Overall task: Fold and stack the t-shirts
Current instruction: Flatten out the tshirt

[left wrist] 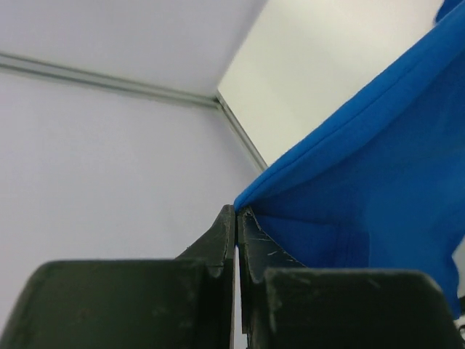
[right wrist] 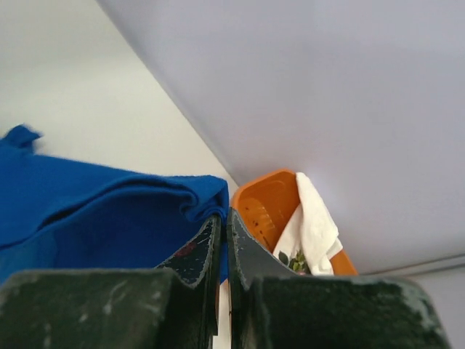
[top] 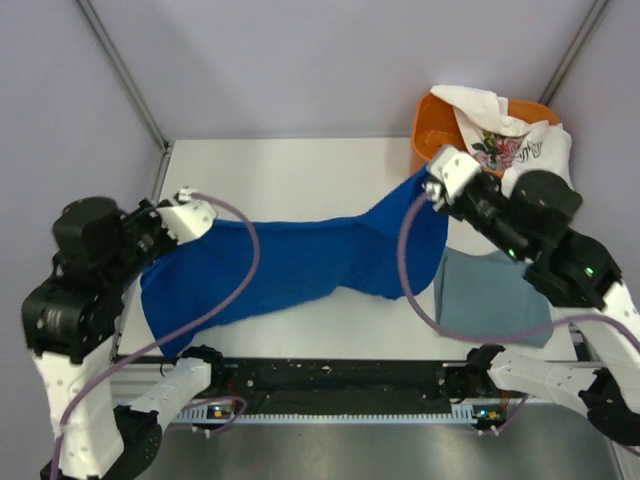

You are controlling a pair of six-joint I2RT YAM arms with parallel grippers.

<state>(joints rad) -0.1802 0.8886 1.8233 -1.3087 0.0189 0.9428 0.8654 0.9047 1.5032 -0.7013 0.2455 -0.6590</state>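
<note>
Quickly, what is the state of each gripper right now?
Left gripper: closed, holding the blue t-shirt.
Right gripper: closed, holding the same blue t-shirt.

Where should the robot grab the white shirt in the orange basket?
Probably from above, pinching the white tee where it bunches over the basket rim. The basket walls block the sides, and the heaped cloth sticks up there, easy to pinch.

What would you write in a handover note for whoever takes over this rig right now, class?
Left tool: shut on the blue t-shirt.
Right tool: shut on its other end.
The shirt is stretched between them over the table.
Grey-blue t-shirt lies flat at right, seemingly folded.
White t-shirt drapes over the orange basket.
To do: fold blue and white, stack all.
</note>
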